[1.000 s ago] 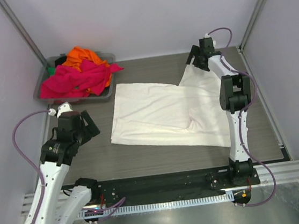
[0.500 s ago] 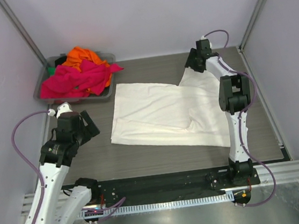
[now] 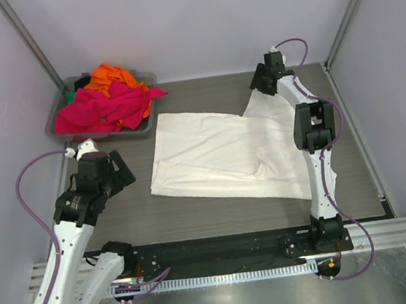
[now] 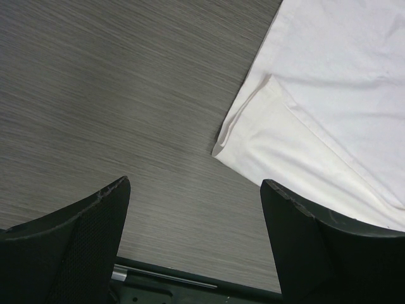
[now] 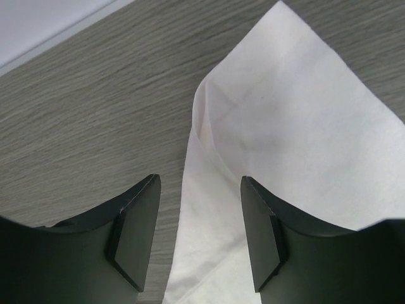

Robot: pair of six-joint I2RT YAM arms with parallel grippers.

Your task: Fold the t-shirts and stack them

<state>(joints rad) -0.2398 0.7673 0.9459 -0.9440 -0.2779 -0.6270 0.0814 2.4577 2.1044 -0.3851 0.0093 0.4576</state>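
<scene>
A cream-white t-shirt [image 3: 221, 153] lies spread flat on the table, plain side up; no print shows. My right gripper [image 3: 260, 84] is open at the shirt's far right corner, its jaws standing either side of the folded cloth edge [image 5: 209, 158] without closing on it. My left gripper [image 3: 121, 172] is open and empty, left of the shirt; its view shows the shirt's near left corner [image 4: 253, 123] ahead of the fingers. Hot pink [image 3: 106, 108] and orange [image 3: 112, 76] t-shirts are heaped in the bin.
A grey plastic bin [image 3: 147, 78] stands at the far left corner of the dark wood-grain table [image 3: 195, 211]. Frame posts and pale walls close in the sides and back. A black rail runs along the table's near edge [image 4: 190, 282].
My right gripper has crept a little farther toward the back left along the shirt's far corner. The left arm and the shirt have not moved.
</scene>
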